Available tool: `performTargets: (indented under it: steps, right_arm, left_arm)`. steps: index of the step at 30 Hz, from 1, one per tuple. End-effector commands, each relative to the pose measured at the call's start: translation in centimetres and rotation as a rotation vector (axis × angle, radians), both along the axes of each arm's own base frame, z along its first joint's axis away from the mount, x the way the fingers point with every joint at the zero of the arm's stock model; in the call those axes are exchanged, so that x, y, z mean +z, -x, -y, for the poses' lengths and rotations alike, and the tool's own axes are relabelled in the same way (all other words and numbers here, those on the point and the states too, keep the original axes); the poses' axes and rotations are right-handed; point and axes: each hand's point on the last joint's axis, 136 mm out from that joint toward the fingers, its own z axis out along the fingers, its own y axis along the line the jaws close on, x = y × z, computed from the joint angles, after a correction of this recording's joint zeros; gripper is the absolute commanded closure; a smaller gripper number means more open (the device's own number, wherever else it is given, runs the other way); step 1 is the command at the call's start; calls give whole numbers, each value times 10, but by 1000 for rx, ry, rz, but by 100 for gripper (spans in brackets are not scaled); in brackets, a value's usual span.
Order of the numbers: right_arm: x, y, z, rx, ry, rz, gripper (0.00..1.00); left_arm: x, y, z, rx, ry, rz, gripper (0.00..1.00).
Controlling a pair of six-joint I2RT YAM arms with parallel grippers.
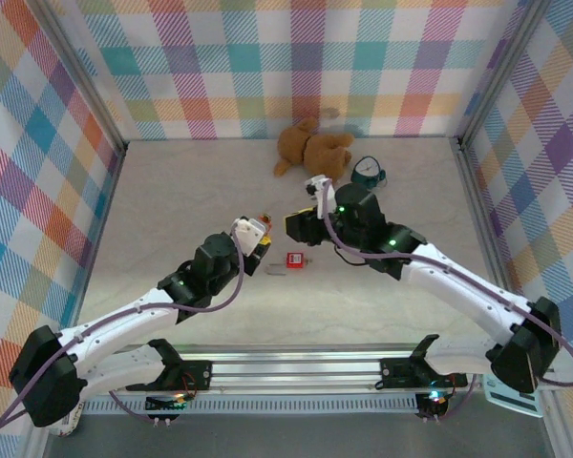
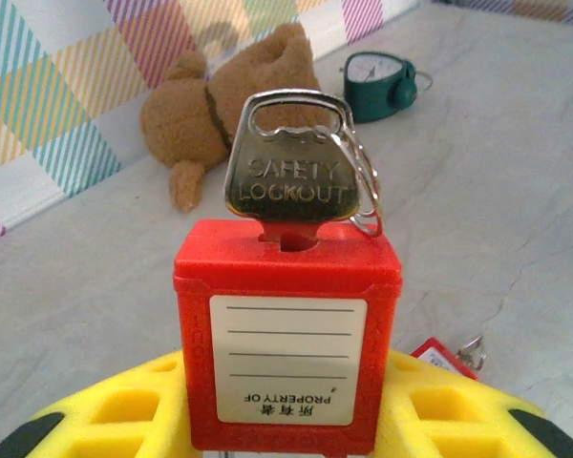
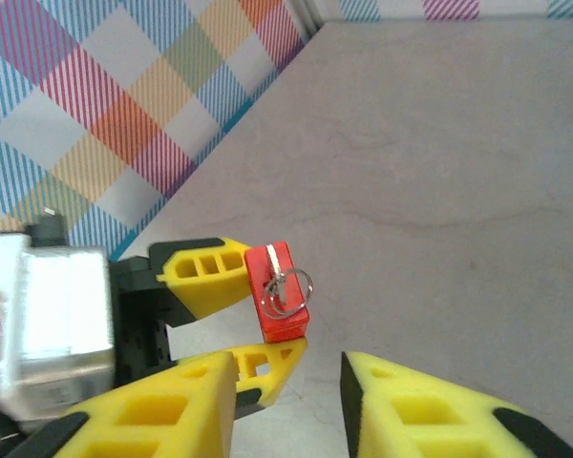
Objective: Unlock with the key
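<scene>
My left gripper (image 2: 288, 405) is shut on a red padlock (image 2: 288, 324), holding it upright between the yellow fingers (image 2: 105, 420). The silvery key (image 2: 288, 172), stamped SAFETY LOCKOUT, sits in the slot on the padlock's top, with a key ring (image 2: 368, 196) hanging on its right. In the right wrist view the padlock (image 3: 285, 315) and key (image 3: 279, 279) lie just ahead of my right gripper (image 3: 286, 401). That gripper stands open a short way back from the key, with nothing between its fingers. From above, the right gripper (image 1: 288, 225) faces the left gripper (image 1: 258, 237).
A second red padlock (image 1: 294, 259) lies on the table below the grippers, also seen as a red padlock corner (image 2: 444, 358). A brown teddy bear (image 1: 310, 148) and a green alarm clock (image 1: 369, 172) sit at the back. Checked walls (image 1: 48, 172) enclose the table.
</scene>
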Motion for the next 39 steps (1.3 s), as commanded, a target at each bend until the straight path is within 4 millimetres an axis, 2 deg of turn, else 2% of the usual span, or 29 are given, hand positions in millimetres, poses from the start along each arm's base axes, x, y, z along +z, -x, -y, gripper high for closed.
performTargets:
  steps: [1, 5, 7, 9, 12, 15, 19, 24, 26, 32, 39]
  right_arm:
    - [11, -5, 26, -61, -9, 10, 63]
    - [-3, -27, 60, -174, -61, -82, 59]
    - [-9, -33, 64, -178, -79, -119, 59]
    - [-16, -35, 65, -165, -76, -139, 57]
    - [-26, -32, 61, -120, -60, -156, 57]
    - [-35, -31, 64, -131, -59, -156, 57]
    - [-44, -26, 62, -89, -57, -155, 57]
    - [-55, -10, 41, 89, -66, -184, 58]
    - [-58, -6, 37, 123, -66, -195, 58]
    - [-74, -7, 36, 106, -6, -231, 57]
    - [-88, 0, 38, 117, 69, -262, 57]
  left_arm:
    - [29, -11, -1, 46, -45, 89, 88]
    - [45, -29, 7, 63, -208, 176, 88]
    - [49, -30, 20, 27, -344, 231, 88]
    - [42, -29, 29, -10, -515, 287, 87]
    - [28, -30, 32, 1, -722, 375, 87]
    - [18, -25, 30, 26, -843, 463, 87]
    - [22, -13, 29, 73, -887, 563, 86]
    - [24, 6, 33, 104, -892, 650, 87]
    - [18, 9, 37, 110, -913, 675, 87]
    - [-3, 5, 46, 139, -952, 704, 89]
    - [0, 7, 46, 132, -906, 708, 89]
